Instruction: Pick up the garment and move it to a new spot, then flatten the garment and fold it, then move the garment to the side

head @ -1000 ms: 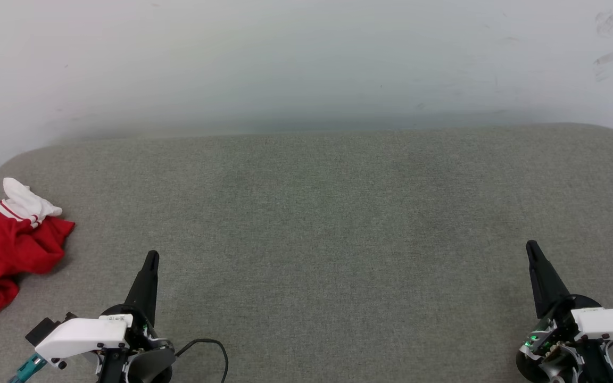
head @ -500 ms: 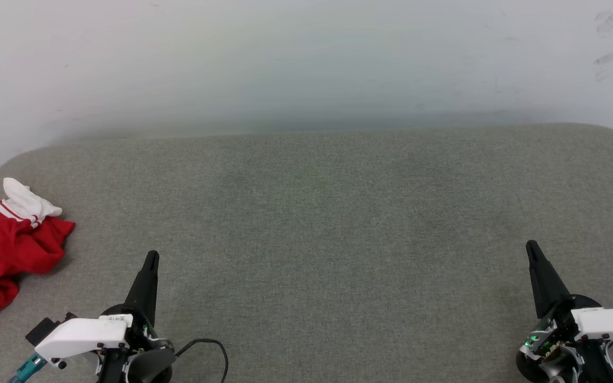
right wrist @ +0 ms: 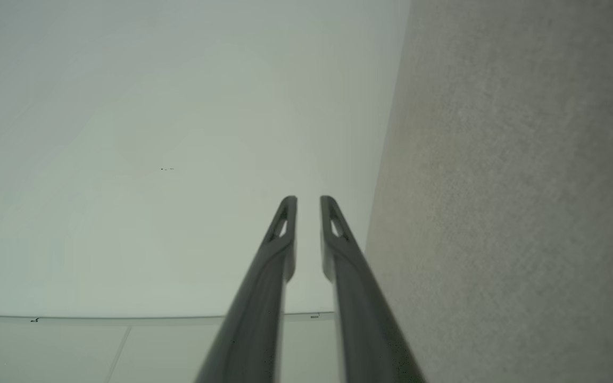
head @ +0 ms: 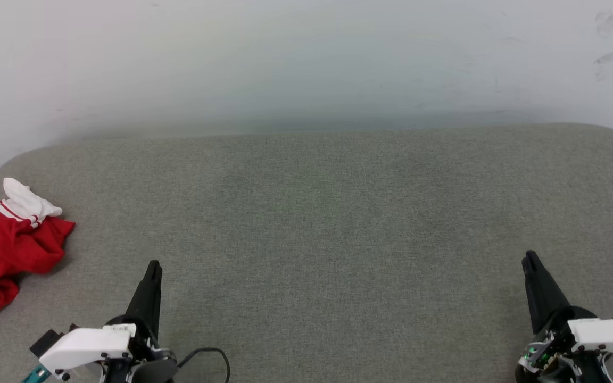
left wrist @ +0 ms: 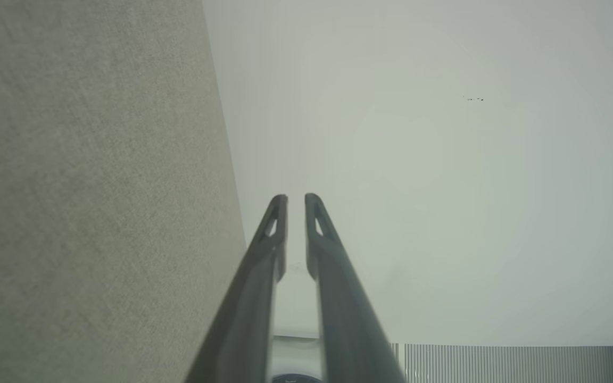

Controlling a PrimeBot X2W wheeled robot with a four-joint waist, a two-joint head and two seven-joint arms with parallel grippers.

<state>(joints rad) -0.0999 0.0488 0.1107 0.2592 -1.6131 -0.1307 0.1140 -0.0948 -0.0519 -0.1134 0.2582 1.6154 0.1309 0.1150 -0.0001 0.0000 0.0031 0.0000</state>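
The garment (head: 3,250) lies crumpled at the far left edge of the grey upholstered surface (head: 312,213); it is red, with a white sleeve and striped trim on top. My left gripper (head: 153,264) hovers low at the lower left, to the right of the garment and apart from it. In the left wrist view its fingers (left wrist: 296,198) stand a narrow gap apart with nothing between them. My right gripper (head: 529,256) is at the lower right, far from the garment. Its fingers (right wrist: 308,199) are also slightly parted and empty.
A pale wall (head: 285,53) rises behind the surface's far edge. The surface has rounded corners at the far left and far right. A black cable (head: 210,354) loops beside my left wrist.
Both grippers have drawn back a little toward the bottom of the head view. The garment has not moved.
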